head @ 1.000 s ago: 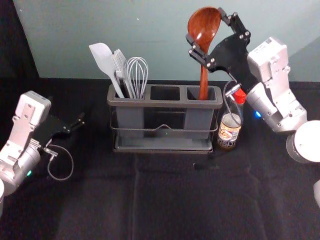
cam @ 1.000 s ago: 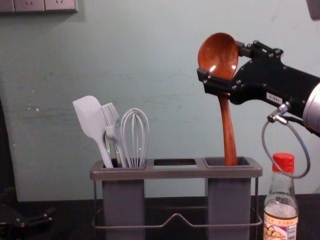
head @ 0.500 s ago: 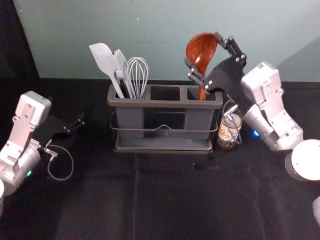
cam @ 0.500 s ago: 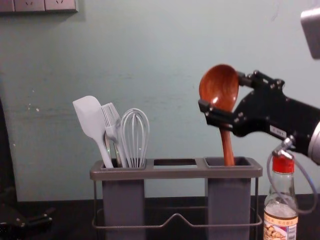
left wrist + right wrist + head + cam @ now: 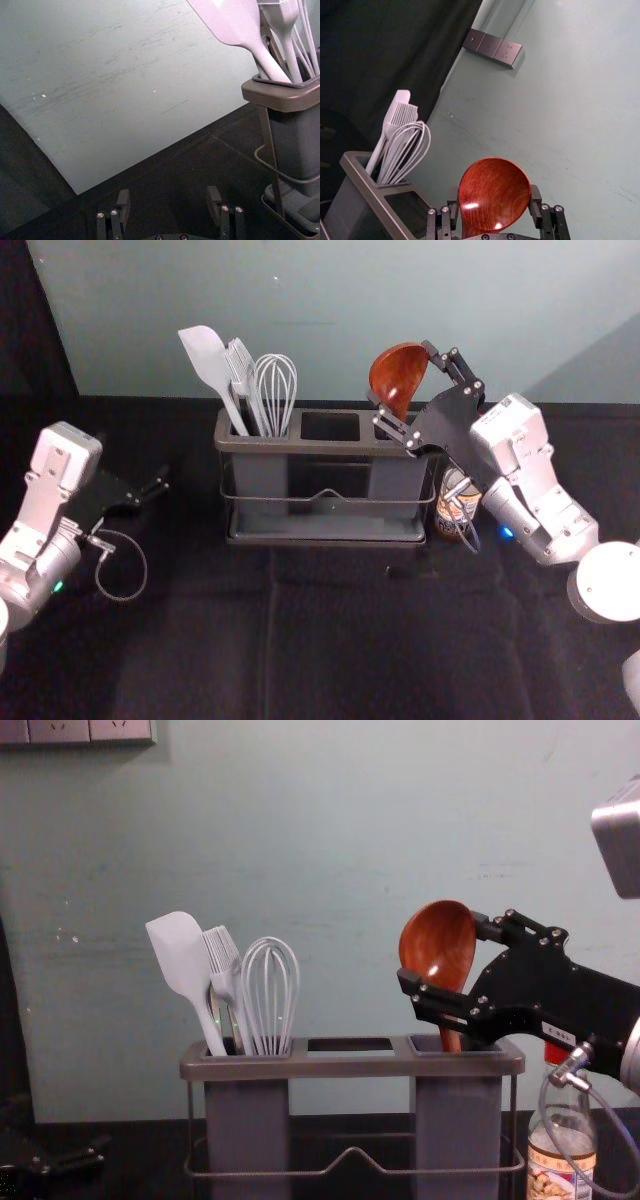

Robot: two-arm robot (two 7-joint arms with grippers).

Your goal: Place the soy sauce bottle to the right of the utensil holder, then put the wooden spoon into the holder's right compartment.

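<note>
"Lowered since a second ago is the wooden spoon [image 5: 440, 925], and with it the right pincer [image 5: 440, 952] has been brought down above the right end of the utensil holder [image 5: 300, 1068]."

"How is the spoon held?"

"By its bowl, which is grasped from both sides between the fingers of the right pincer. The bowl is kept uppermost with a slight lean, and the end of the handle is already let down into the right compartment [image 5: 458, 1120]."

"And where is the soy sauce bottle [image 5: 550, 1182] found?"

"It is stood upright on the table [image 5: 200, 660], just beside the holder on its right. Its red cap is partly hidden by the right arm, and its glass is crossed by a cable [image 5: 543, 1105]. It has not been shifted."

"What is kept in the left compartment [image 5: 245, 1120]?"

"A spatula [image 5: 180, 955], a pastry brush [image 5: 222, 955] and a whisk [image 5: 270, 1050], all gathered closely together."

"And the left pincer [image 5: 163, 480]?"

"It is parked to the left of the holder, released, with its fingers spread apart."
</note>
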